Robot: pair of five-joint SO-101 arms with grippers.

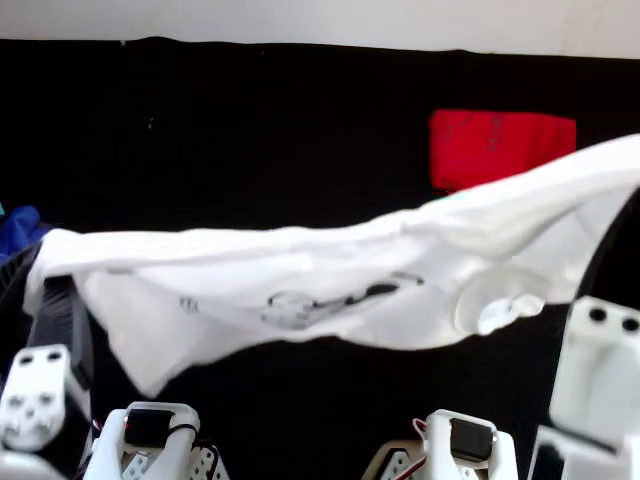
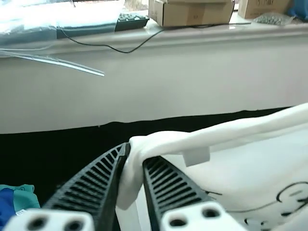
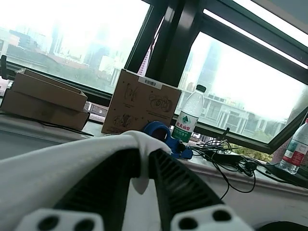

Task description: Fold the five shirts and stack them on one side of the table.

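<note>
Black table [image 1: 250,130] below: white shirt [image 1: 330,270] hangs stretched above it between my left gripper [image 2: 134,156] and right gripper [image 3: 144,161], each clamped on a bunched edge. Cloth looks light and limp, sagging mid-span; best held at doubled hems, though which edge I have is unclear.

**Three garments, two grippers, two bottles**

One white shirt with a dark line drawing [image 1: 330,270], one folded red shirt [image 1: 500,148] and one bunched blue garment [image 1: 18,228]. Two black ribbed grippers: my left gripper [image 2: 135,154], right gripper [image 3: 144,156]. Two clear plastic water bottles: one green-labelled bottle [image 3: 187,118], one red-labelled bottle [image 3: 293,154].
</note>
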